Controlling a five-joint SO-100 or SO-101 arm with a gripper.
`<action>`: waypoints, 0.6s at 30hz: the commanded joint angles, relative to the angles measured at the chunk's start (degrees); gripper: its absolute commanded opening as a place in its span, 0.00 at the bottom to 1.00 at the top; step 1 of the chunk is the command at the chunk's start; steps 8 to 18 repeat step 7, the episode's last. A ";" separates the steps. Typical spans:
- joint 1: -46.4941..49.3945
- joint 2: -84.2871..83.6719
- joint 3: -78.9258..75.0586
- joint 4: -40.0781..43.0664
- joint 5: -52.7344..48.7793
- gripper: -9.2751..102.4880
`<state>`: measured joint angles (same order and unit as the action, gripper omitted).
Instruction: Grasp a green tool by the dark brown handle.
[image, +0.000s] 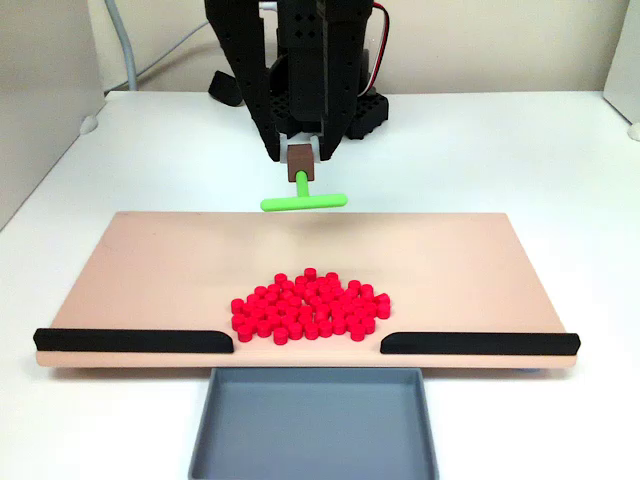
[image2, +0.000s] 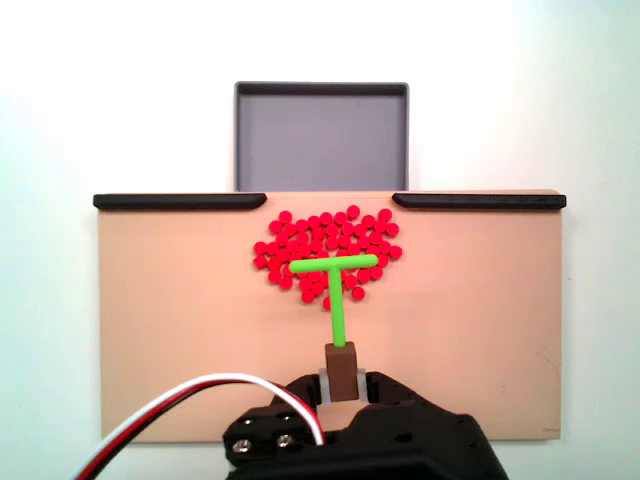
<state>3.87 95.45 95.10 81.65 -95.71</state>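
Holding the dark brown handle (image: 300, 159) tight, the pincer (image: 300, 152) lifts the green tool (image: 303, 201) above the board's far edge. A loose squeeze could drop it onto the red pile (image: 311, 304).

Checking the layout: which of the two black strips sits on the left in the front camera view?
The black strip by the board's left corner; the other strip sits right of the red pile.

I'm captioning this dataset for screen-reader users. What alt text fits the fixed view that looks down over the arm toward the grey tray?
A black robot hand at the bottom edge grips the dark brown handle of a green tool, its crossbar over a pile of red cylinders on a tan board. Along the board's far edge sit two black strips and, beyond it, a grey tray.
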 joint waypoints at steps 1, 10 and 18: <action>1.05 -0.26 -1.05 0.26 -1.05 0.08; 2.20 -0.26 -1.05 0.26 -2.64 0.08; 2.20 -0.26 -1.05 0.26 -2.64 0.08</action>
